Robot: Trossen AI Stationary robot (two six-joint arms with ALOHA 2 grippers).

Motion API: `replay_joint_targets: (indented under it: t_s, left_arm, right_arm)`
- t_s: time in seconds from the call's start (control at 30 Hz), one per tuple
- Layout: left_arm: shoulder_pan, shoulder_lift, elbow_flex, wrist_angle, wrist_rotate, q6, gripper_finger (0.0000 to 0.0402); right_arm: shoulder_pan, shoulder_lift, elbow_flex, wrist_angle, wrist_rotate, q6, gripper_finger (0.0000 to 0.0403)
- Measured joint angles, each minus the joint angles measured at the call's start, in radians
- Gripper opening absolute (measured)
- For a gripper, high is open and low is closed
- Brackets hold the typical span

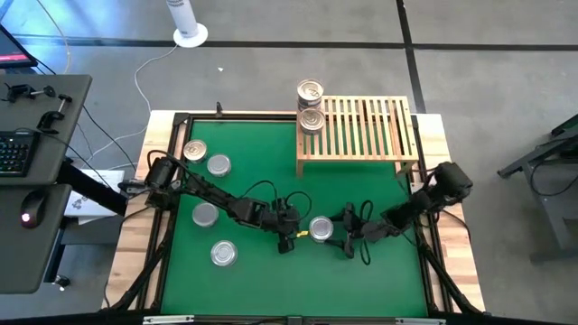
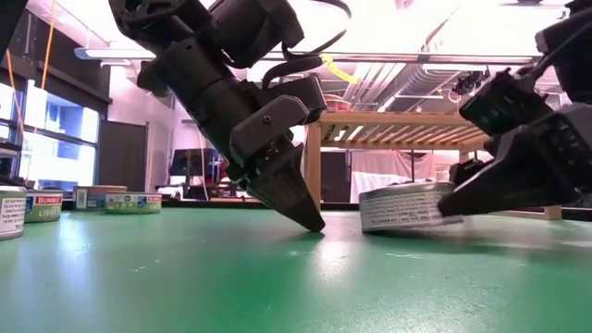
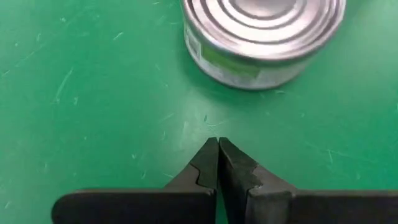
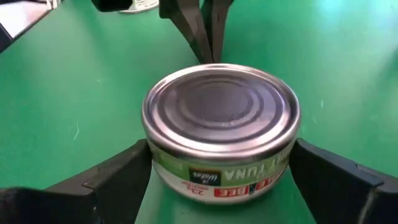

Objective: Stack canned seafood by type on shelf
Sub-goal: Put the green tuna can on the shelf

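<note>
I have the right end effector (image 4: 221,168) low on the green tabletop (image 1: 262,271), with its fingers spread wide on either side of one silver tin (image 1: 321,228). In the right wrist view each finger stands just beside the tin's wall; I cannot tell whether either one touches it. The tin is tipped slightly, its edge on the right arm's side raised off the tabletop, lid up, with a green band and red print on its label.

The left end effector (image 3: 217,146) is fully closed and holds nothing. Its tip points down at the tabletop just beside the same tin, on the side opposite the right arm. In the low view the tip appears to touch the green surface.

I see four more tins (image 1: 218,165) on the left part of the tabletop, each standing apart from the others: two near the far left corner, one further in, and one nearer the front edge. All four lie well apart from both end effectors.

The shelf (image 1: 361,131) stands at the far right of the tabletop. Two tins (image 1: 311,119) sit at its left end, one directly behind the other in the overhead view. I cannot tell whether they are stacked.
</note>
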Motion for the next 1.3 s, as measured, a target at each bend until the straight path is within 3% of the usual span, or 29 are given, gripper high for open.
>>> replay_joint_targets:
  t_s: [0.33,0.63,0.87,1.07,1.3]
  left_arm:
    - [-0.002,0.002,-0.004,0.041,0.025,0.019,0.0]
    - [-0.003,0.006,-0.004,0.08,0.034,0.026,0.0]
    - [-0.007,0.006,-0.004,0.088,0.046,0.018,0.0]
    - [-0.017,0.006,-0.004,0.082,0.046,0.024,0.0]
    - [-0.018,-0.007,-0.003,0.047,0.048,0.032,0.0]
  right_arm:
    - [-0.022,-0.118,0.061,-0.34,-0.104,-0.031,0.0336]
    - [-0.086,-0.125,0.171,-0.523,-0.248,-0.11,0.0371]
    - [-0.106,-0.228,0.249,-0.775,-0.263,-0.156,0.0381]
    - [-0.086,-0.275,0.132,-0.593,-0.198,-0.139,0.0381]
    - [-0.076,-0.191,0.023,-0.262,-0.149,-0.162,0.0381]
